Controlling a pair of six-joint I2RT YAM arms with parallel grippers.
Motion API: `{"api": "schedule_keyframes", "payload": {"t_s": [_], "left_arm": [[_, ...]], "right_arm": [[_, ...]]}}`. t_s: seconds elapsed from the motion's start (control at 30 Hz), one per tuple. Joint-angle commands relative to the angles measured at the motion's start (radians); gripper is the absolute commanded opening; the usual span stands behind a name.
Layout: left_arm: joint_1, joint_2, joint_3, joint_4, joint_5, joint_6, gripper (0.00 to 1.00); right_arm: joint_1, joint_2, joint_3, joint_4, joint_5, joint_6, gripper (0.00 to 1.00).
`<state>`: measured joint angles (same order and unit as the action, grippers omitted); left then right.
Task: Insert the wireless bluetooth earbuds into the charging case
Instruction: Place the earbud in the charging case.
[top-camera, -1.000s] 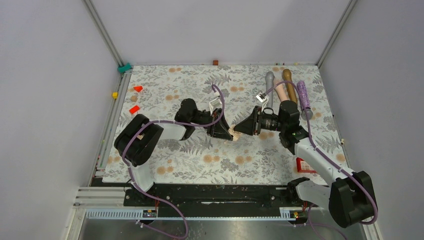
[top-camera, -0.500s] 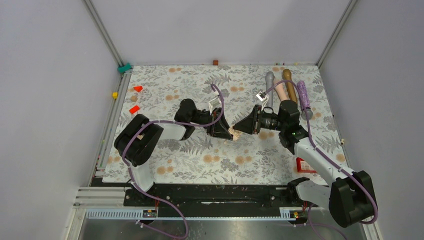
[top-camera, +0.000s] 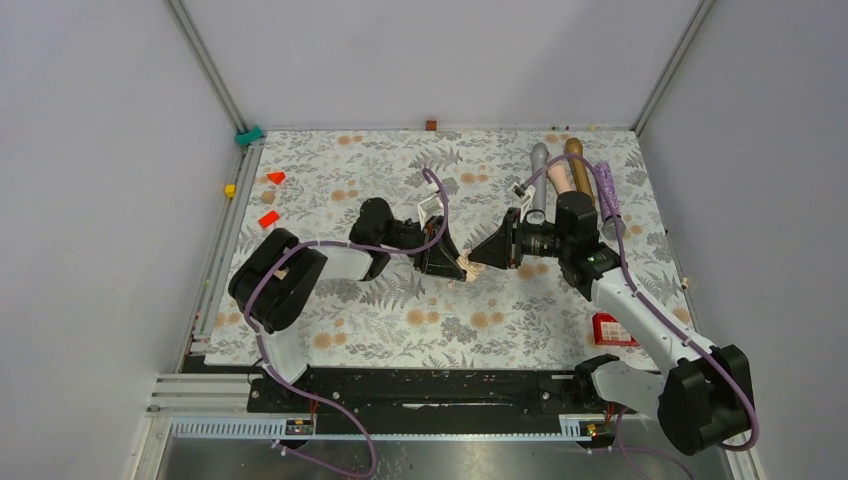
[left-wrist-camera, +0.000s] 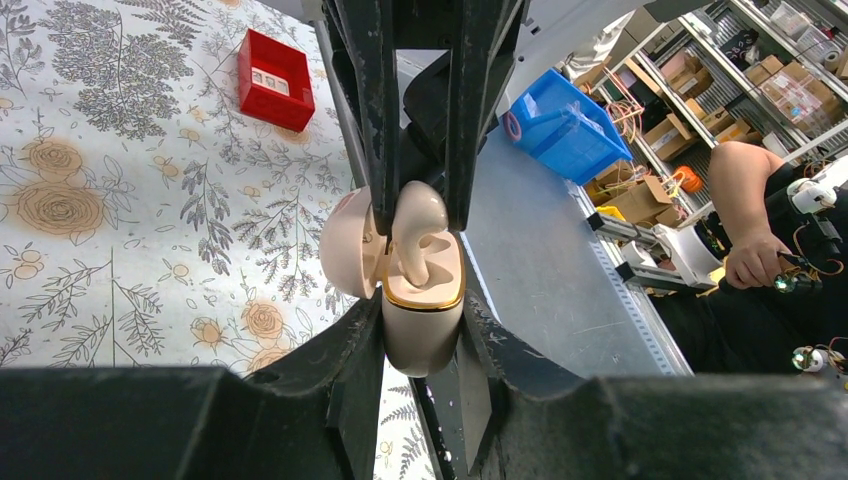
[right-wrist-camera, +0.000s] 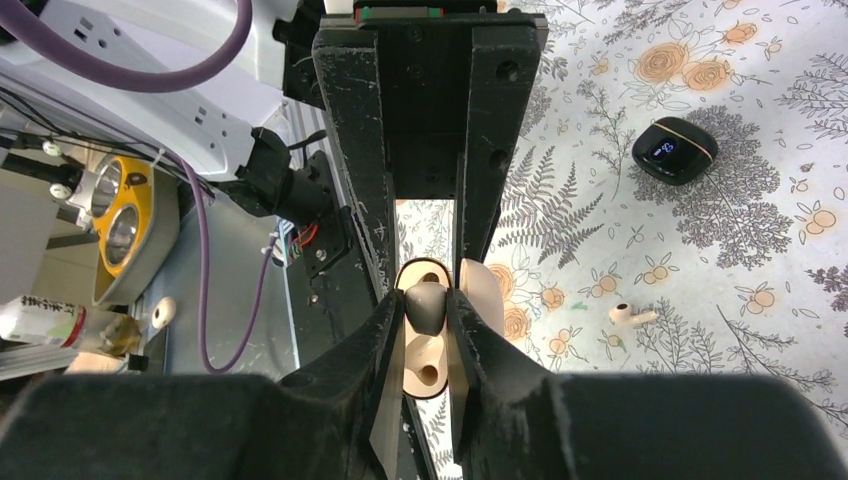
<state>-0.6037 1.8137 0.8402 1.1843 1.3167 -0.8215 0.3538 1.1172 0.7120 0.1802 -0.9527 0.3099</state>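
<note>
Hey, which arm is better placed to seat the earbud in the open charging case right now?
Right. The right jaws pinch an earbud right at the mouth of the open charging case. The left jaws are clamped on the case body, holding it off the table, so they are not free.

The bench (top-camera: 400, 320), floral-printed, carries a red box (top-camera: 607, 329) near its right edge, several rods (top-camera: 541, 165) at the far right, and a black case (right-wrist-camera: 674, 150) near a loose earbud (right-wrist-camera: 628, 314).
</note>
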Motion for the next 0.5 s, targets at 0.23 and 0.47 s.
{"api": "schedule_keyframes", "payload": {"t_s": [0.23,0.47], "left_arm": [[0.002,-0.026,-0.002,0.078,0.014,-0.001,0.0],[0.002,-0.02,-0.003,0.087,0.015,-0.007,0.0]], "right_arm": [[0.033,-0.027,0.063,-0.24,-0.027,-0.195,0.22],[0.033,-0.027,0.094,-0.3,-0.021,-0.253,0.21]]}}
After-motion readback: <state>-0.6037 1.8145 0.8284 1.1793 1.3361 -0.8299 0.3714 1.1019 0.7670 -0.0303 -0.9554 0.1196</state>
